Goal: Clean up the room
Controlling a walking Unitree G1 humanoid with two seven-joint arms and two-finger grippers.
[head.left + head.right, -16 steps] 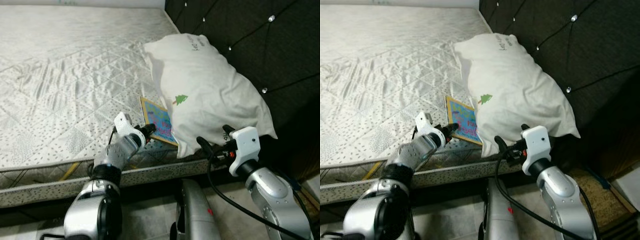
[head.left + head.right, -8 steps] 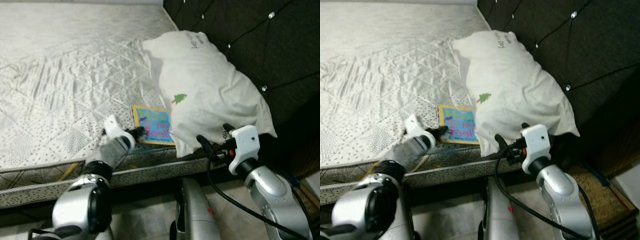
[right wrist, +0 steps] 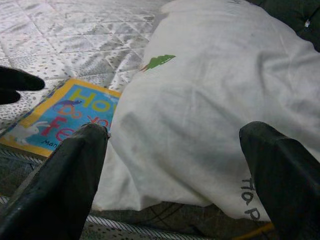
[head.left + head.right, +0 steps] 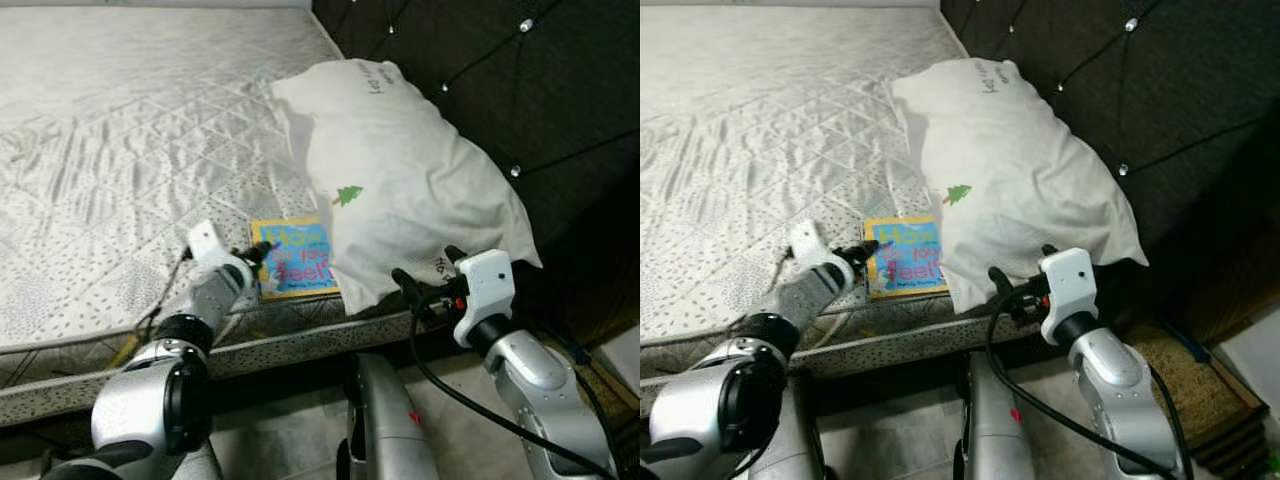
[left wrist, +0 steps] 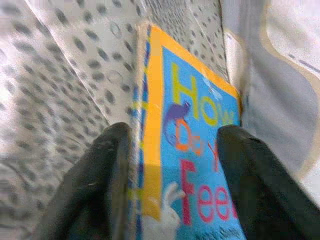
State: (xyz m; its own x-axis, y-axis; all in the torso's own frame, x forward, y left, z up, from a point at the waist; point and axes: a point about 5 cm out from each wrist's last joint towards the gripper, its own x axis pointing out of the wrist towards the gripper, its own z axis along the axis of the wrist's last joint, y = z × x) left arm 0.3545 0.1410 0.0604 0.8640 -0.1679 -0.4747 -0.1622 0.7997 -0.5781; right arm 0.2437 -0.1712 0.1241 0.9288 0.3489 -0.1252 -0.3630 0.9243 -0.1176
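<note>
A thin picture book (image 4: pixel 294 258) with a blue cover and yellow border is lying flat on the bed (image 4: pixel 120 120), close to the mattress edge nearest the robot. Its right part is tucked under the lower corner of a white pillow (image 4: pixel 400 190), which is leaning against the dark tufted headboard (image 4: pixel 520 90) at about two o'clock in the head views. A small green tree print is showing on the pillow just above the book.

The left gripper (image 4: pixel 256 252) is reaching over the mattress edge, at roughly nine o'clock from the book, with its tips at the book's left border. In the left wrist view the two black fingers (image 5: pixel 95 185) are standing apart, one over the spotted mattress cover beside the yellow border and the other over the blue cover; whether they are touching the book I cannot tell.

The right gripper (image 4: pixel 1015 290) is hovering just off the bed edge, at about three o'clock from the book, pointing toward the pillow's lower corner. Its jaws are spread wide in the right wrist view, with the pillow showing between the fingers (image 3: pixel 60 185) and nothing being held. A black cable (image 4: pixel 440 385) is looping beneath the right arm.
</note>
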